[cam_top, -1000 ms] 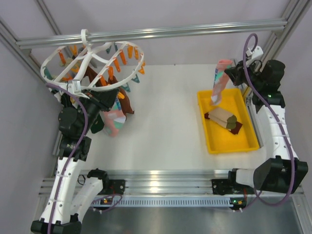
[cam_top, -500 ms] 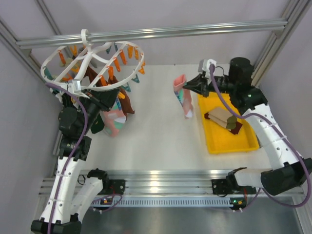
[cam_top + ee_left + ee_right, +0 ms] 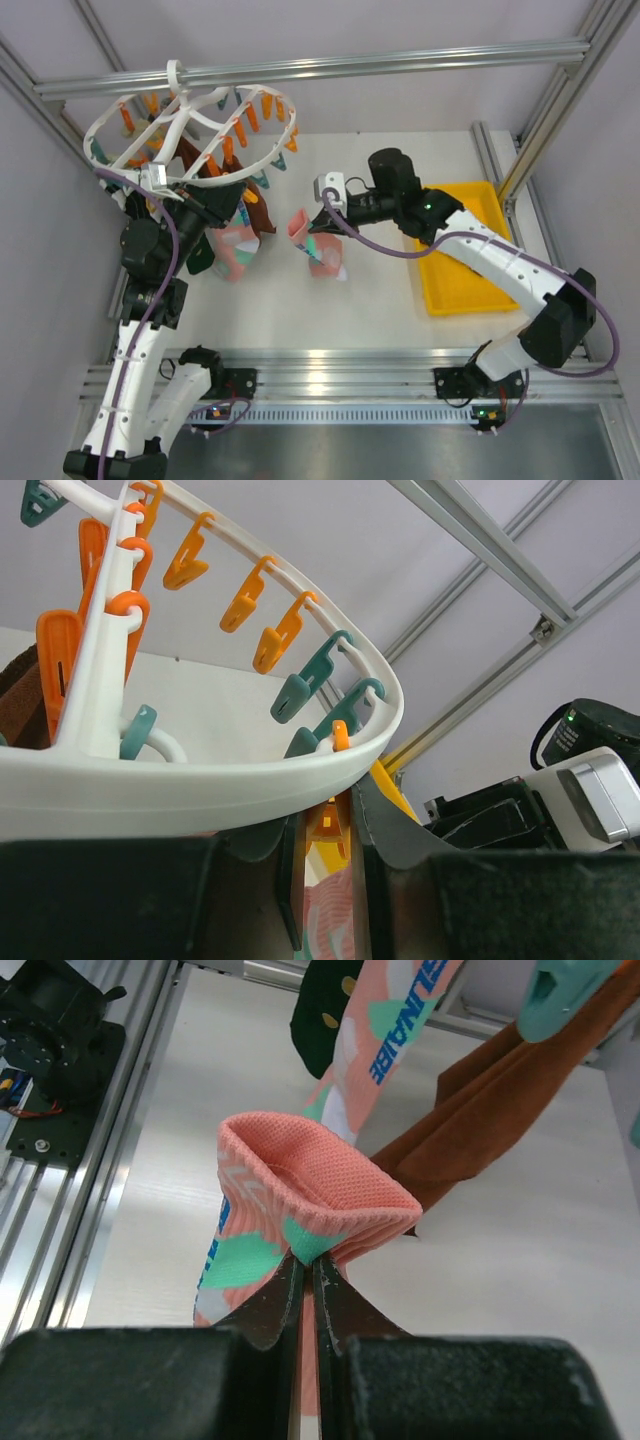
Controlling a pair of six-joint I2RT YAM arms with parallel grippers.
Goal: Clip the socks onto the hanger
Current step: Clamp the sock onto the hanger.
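Hanger: we see the white ring hanger [image 3: 185, 118] hooked on the rail [image 3: 400, 60] at the far left. It is tilted, with orange and teal clips dangling round its rim.
Left gripper: our left gripper [image 3: 218, 203] sits under the hanger's near-right rim. From its wrist camera, the fingers [image 3: 385, 830] are clenched on either side of an orange clip [image 3: 328, 825] that hangs just below that rim. Pink fabric shows beneath the clip.
Right gripper: our right gripper [image 3: 318, 222] reaches to just right of the hanger, jaws pinched tight on the cuff edge of the held sock [image 3: 322, 252].
Held sock: it is pink with mint patches and blue lettering, and it hangs limp from the right gripper. It is just right of the hanger's near-right rim and lower than it, near the hung socks but apart from them. The cuff gapes open above the fingertips. We cannot tell whether its toe touches the table [image 3: 370, 300].
Hung socks: below the hanger's near-right side we see a hung pink sock [image 3: 238, 250], a brown sock [image 3: 258, 215] and a green sock [image 3: 200, 255], close together.
Tray: the yellow tray [image 3: 465, 290] lies well right of the hanger, partly hidden by our right arm. We cannot see what it holds.
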